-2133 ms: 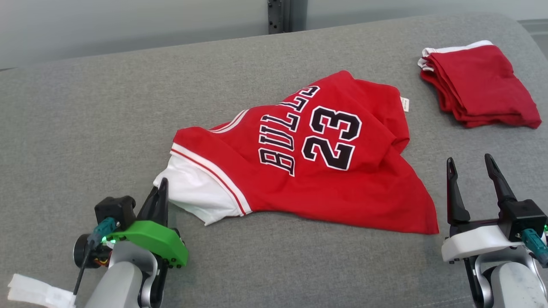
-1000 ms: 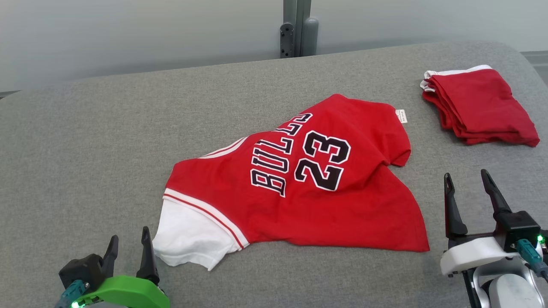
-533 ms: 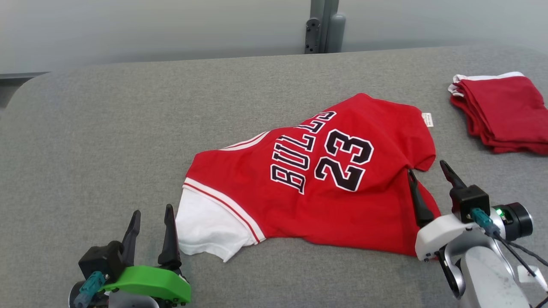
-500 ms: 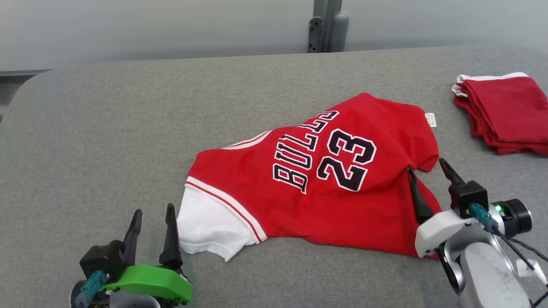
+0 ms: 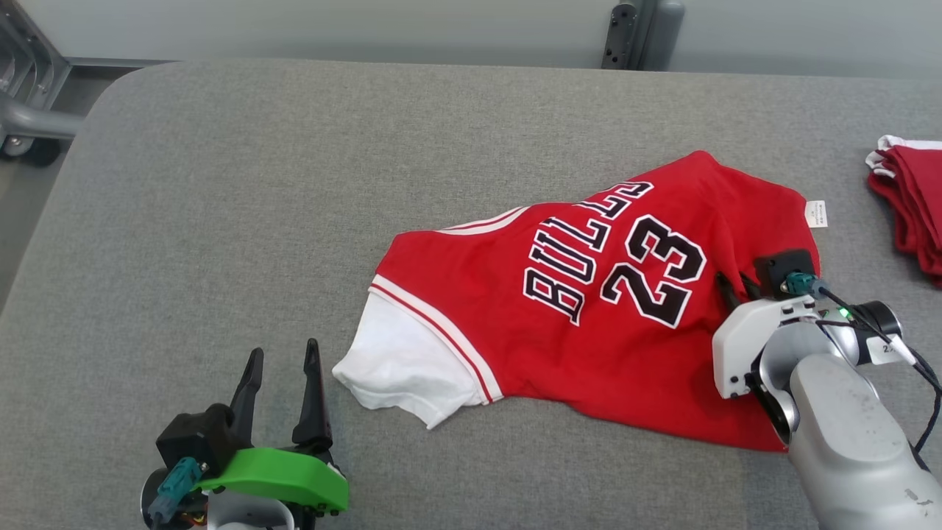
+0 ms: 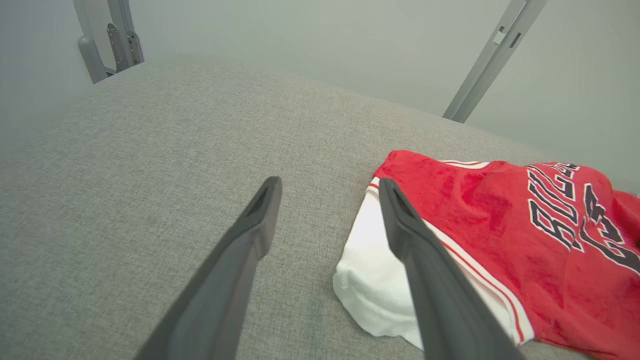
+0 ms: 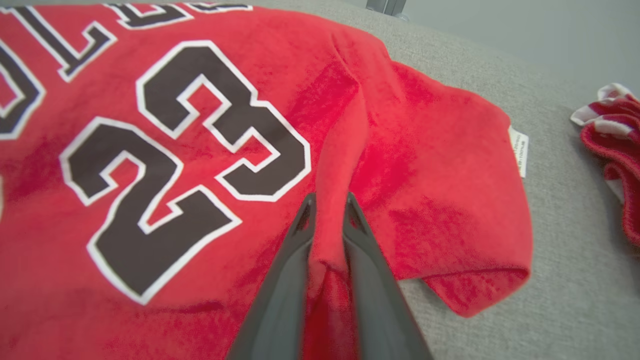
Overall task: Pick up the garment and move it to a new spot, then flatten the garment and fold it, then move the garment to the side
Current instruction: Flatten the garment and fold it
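Right gripper (image 7: 328,200): spread beside the jersey (image 5: 589,316) half a second ago, now pinching a raised ridge of red cloth just right of the "23". Jersey: lying crumpled on the pad (image 5: 221,184), right of centre, not yet lifted; grasp judged made, lift and move pending. Left gripper (image 5: 283,350): spread, idle, near left, just beside the white sleeve (image 5: 401,368).
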You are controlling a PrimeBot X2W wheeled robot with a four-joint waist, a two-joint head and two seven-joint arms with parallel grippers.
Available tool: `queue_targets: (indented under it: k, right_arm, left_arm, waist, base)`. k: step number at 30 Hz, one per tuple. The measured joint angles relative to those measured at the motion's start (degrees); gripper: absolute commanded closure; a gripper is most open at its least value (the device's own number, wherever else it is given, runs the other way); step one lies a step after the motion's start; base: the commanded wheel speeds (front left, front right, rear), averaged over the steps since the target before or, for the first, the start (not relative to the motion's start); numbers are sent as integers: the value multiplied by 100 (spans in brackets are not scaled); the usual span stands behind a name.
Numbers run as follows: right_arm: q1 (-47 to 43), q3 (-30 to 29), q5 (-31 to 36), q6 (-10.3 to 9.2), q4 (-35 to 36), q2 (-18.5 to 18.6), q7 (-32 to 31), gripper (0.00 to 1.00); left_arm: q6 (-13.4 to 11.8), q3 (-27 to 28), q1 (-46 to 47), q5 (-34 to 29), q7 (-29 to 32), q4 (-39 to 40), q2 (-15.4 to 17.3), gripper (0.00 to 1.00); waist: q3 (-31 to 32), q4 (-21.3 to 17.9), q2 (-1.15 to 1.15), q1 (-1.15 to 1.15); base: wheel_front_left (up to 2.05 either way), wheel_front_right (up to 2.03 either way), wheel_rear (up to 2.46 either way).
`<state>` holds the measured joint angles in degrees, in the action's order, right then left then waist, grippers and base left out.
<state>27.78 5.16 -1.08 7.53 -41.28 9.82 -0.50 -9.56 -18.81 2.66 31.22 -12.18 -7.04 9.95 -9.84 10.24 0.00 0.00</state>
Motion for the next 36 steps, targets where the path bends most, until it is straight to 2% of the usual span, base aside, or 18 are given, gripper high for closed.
queue_targets:
  k: [8,19,20,21,22,23,30,36]
  right_arm:
    - [748,321,-138,1,-304,266,-98,100]
    - [1666,208,-41,1,-1216,478,52,100]
    - [1713,172,-4,1,-1293,479,115,97]
    - [1752,123,35,1,-1366,474,204,64]
    - [1776,90,60,1,-1430,460,277,16]
    - [1791,65,94,1,-1482,439,367,0]
    - [1809,-97,129,0,-1594,288,1132,0]
    - [1391,-279,24,1,-976,151,1519,0]
  left_arm:
    - [52,-47,137,-1,-57,-82,-57,0]
    - [142,-135,342,-4,-151,-254,-183,0]
    - [146,-137,353,-7,-153,-274,-189,0]
    - [151,-138,366,-12,-165,-288,-198,0]
    - [156,-141,383,-22,-178,-291,-203,0]
    - [168,-143,397,-31,-186,-293,-209,0]
    - [304,-201,497,-162,-235,-338,-215,0]
    - [390,-210,509,-200,-252,-391,-181,0]
  waist:
    - [-178,200,0,0]
    - [-408,590,0,0]
    - [-422,617,0,0]
    - [-436,642,0,0]
    - [-444,657,0,0]
    - [-446,659,0,0]
    - [-364,477,0,0]
    - [-217,200,0,0]
  base:
    - [0,0,0]
    - [0,0,0]
    - [0,0,0]
    - [0,0,0]
    - [0,0,0]
    - [0,0,0]
    - [0,0,0]
    - [0,0,0]
